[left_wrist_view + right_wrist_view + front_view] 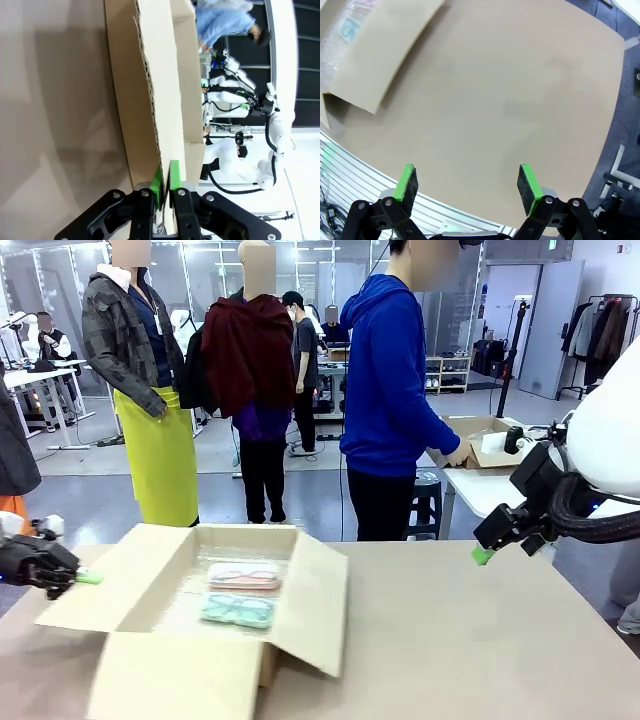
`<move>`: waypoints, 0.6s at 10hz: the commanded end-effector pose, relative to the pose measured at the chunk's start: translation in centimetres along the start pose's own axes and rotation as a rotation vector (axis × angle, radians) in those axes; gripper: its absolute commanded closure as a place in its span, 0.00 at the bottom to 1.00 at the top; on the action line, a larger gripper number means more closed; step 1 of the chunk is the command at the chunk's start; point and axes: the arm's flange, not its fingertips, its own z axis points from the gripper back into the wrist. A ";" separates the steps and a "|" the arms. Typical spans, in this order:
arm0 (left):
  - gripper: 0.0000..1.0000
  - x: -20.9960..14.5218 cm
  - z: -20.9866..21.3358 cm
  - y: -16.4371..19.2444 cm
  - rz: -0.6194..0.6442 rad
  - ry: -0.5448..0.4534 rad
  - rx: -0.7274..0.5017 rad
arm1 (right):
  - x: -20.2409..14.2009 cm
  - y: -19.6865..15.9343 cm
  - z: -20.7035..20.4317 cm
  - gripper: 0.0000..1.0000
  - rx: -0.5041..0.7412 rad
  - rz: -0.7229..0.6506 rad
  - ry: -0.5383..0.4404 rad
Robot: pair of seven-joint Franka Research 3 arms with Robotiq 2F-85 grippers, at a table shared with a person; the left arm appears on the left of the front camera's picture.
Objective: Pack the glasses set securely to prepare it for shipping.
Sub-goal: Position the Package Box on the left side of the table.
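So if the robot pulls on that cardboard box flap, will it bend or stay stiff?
Probably it bends at the fold. The box is thin corrugated cardboard, and its left flap already splays outward. The left end effector is shut on that flap's edge. The box looks light, holding just the pink case and the green case, so it might slide too.

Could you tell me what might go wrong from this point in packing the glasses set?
The left gripper, shut on the edge of the box's left flap, could drag the cardboard box sideways when folding. The pink case and mint case lie loose on bubble wrap and could slide. The right gripper hangs open, away from the right flap.
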 end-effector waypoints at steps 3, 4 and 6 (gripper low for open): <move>0.95 1.2 11.4 1.4 -0.047 0.000 -0.027 | 0.0 0.0 0.1 0.00 -0.004 0.007 -0.002; 0.95 0.9 13.7 1.6 -0.048 -0.007 -0.020 | 0.0 0.0 0.1 0.00 -0.004 0.007 -0.002; 0.95 0.7 16.6 2.2 -0.039 -0.054 -0.025 | 0.0 0.0 0.1 0.00 -0.004 0.007 -0.002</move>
